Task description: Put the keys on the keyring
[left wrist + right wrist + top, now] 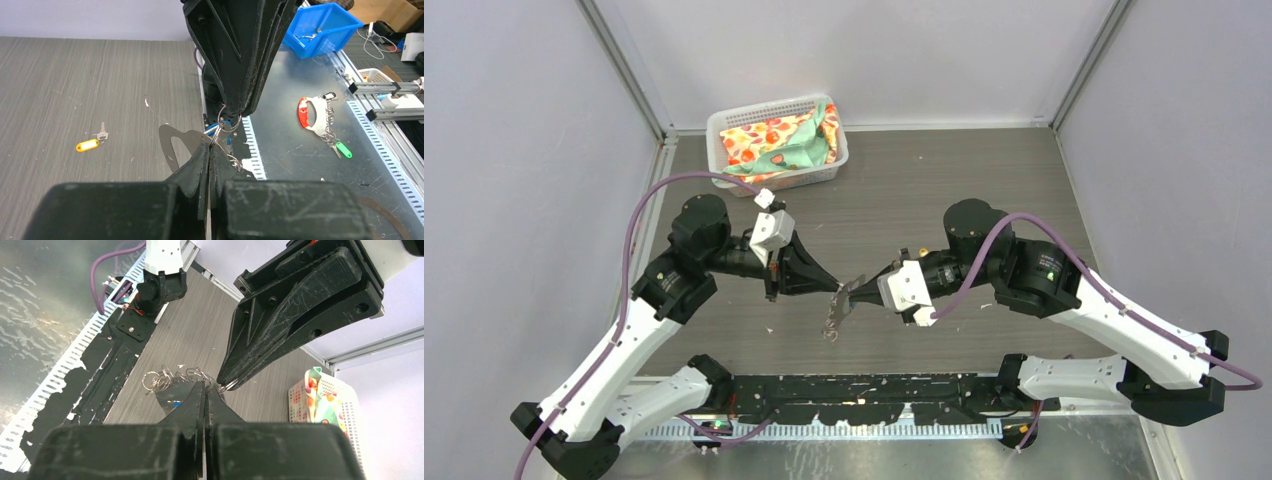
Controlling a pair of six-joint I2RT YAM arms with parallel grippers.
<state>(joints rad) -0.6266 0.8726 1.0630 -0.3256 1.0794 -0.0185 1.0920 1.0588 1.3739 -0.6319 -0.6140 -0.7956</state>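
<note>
We see the left tool (pixel 832 290) and the right tool (pixel 866 285) both clamped shut, tip to tip, on the pale silvery flat metal keyring (pixel 165 136), which is held in the air over the middle of the grey tabletop (pixel 75 75). The small blue-headed key (pixel 223 126) sits among its wire loops between the tips. The small yellow-orange-headed key (pixel 89 145) lies flat on the tabletop, well apart.

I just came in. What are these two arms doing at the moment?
The left gripper and the right gripper meet over the middle of the table. Both have their jaws shut and pinch the silvery keyring and its wire rings between them. A blue key shows at the rings; whether it is threaded on cannot be told. The yellow-tagged key lies apart on the table, not yet on.
</note>
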